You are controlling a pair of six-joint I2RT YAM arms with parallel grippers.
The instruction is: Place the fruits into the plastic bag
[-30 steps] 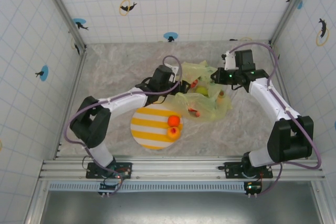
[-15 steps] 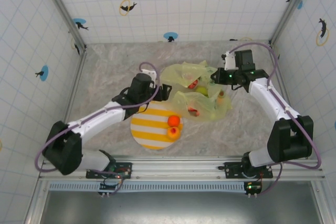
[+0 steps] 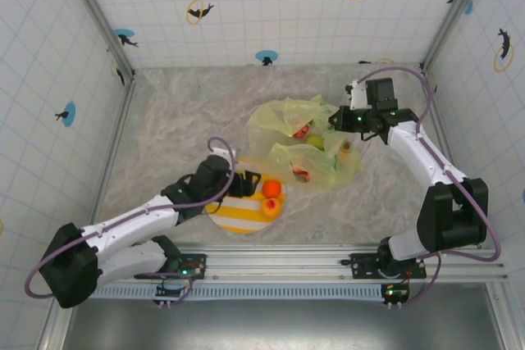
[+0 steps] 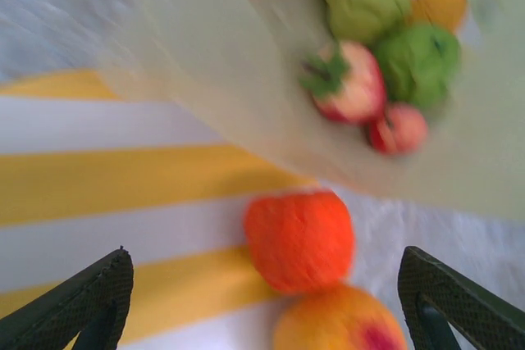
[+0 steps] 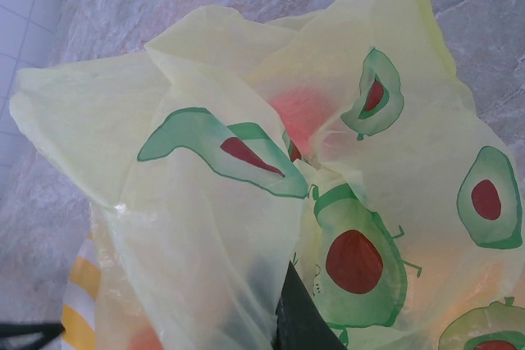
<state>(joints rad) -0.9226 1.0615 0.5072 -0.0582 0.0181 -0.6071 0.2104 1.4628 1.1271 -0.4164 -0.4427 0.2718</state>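
Left fingers (image 4: 90, 301): spread wide, holding nothing, above striped plate (image 4: 98, 186). Orange fruit (image 4: 299, 239) and peach (image 4: 340, 325) lie between them, touching each other. Right fingers (image 5: 299, 321): closed, pinching plastic bag (image 5: 328, 161) rim. Other fruits (image 4: 361, 79) inside bag, just beyond left fingers.

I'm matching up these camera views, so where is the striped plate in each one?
Top external: striped plate sits low and centre on the table.
Left wrist: striped plate runs across the left and bottom.
Right wrist: striped plate peeks in at the bottom-left corner.
Shared landmark: the plastic bag, right beside it.
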